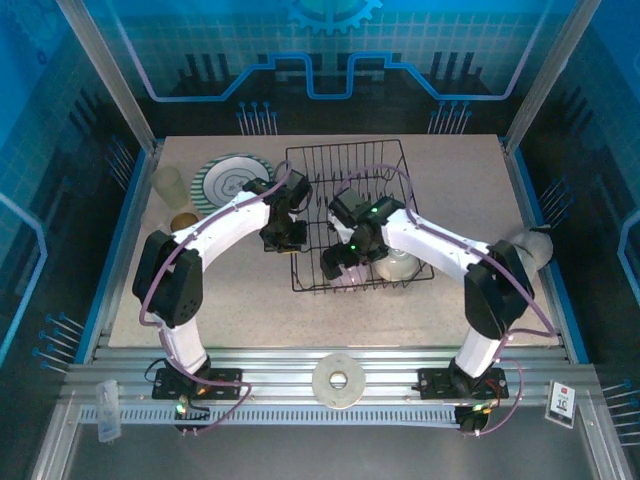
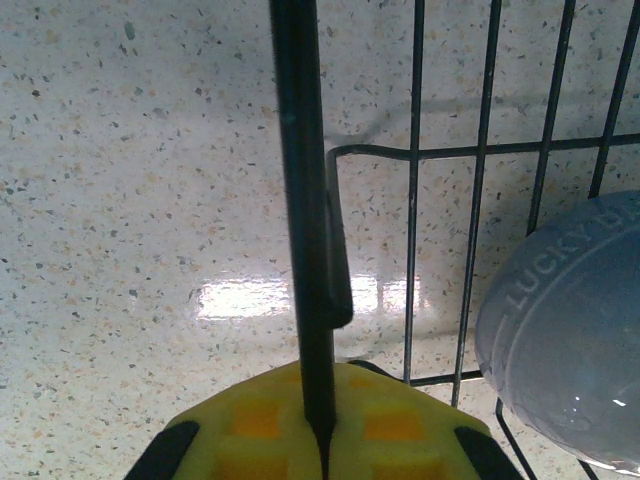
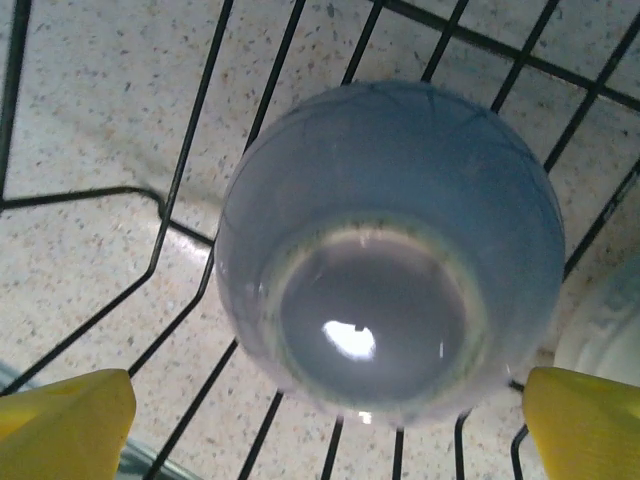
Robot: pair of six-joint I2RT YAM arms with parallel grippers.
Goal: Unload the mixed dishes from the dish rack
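The black wire dish rack (image 1: 350,170) stands mid-table. My left gripper (image 1: 283,236) is at its left side, its yellow fingers shut on a black rack wire (image 2: 305,200); the left gripper (image 2: 322,445) pinches that wire between its pads. Inside the rack a lavender cup (image 3: 390,250) faces the right wrist camera with its round base. My right gripper (image 3: 325,415) is open, and its yellow fingertips (image 3: 65,425) stand on either side of the cup without touching it. The lavender cup (image 2: 570,350) also shows beside the left gripper. A cream bowl (image 1: 398,265) sits in the rack's near right corner.
On the table left of the rack lie a green-and-white striped plate (image 1: 232,178), a pale tumbler (image 1: 170,183) and a small brown cup (image 1: 184,222). A white cloth lump (image 1: 535,245) lies at the right edge. A white ring disc (image 1: 338,380) rests on the front rail.
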